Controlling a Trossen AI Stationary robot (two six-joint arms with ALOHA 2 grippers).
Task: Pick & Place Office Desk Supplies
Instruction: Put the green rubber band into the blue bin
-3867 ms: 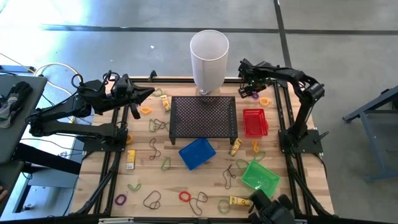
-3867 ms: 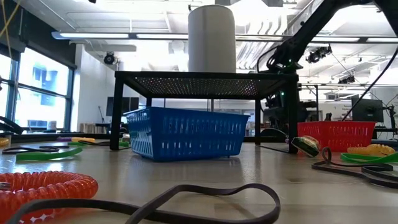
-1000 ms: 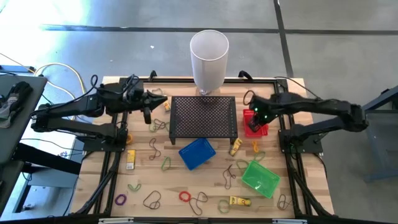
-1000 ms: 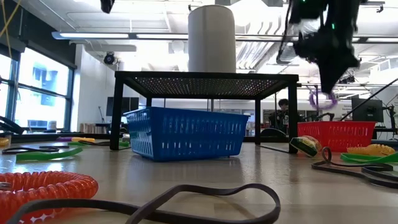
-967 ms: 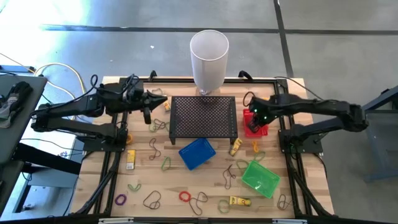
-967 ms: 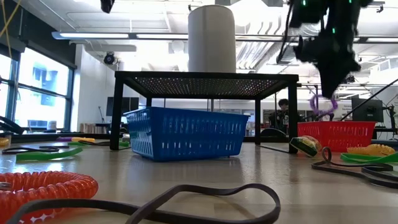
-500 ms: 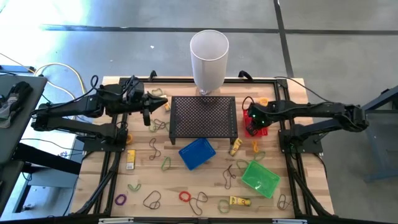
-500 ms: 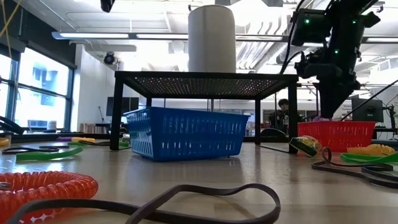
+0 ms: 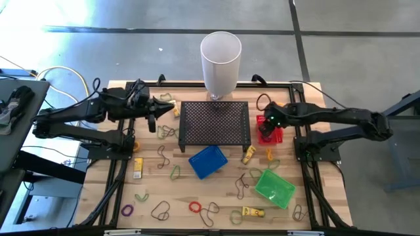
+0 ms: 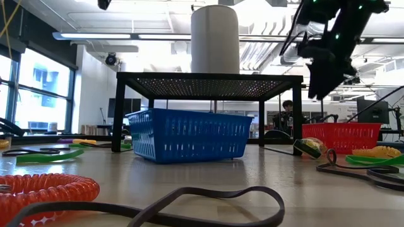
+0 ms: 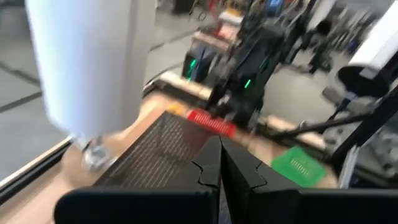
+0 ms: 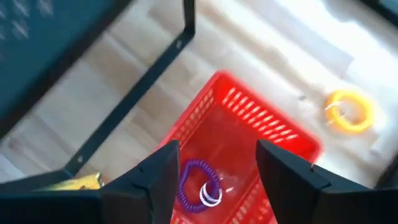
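Wooden counter (image 9: 216, 190) carries a red basket (image 12: 249, 124) at three o'clock holding a purple coil (image 12: 198, 183), right claw (image 12: 214, 180) spread empty above it, left claw (image 11: 221, 163) closed at ten o'clock.

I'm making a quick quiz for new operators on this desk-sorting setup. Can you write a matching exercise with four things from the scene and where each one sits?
Things:
1. purple coil
2. blue basket
3. white cylinder
4. green basket

Places:
A. at the table's far edge, behind the black mesh stand
B. inside the red basket
C. near the table's right front corner
D. just in front of the mesh stand

Pairs: 1-B, 2-D, 3-A, 4-C
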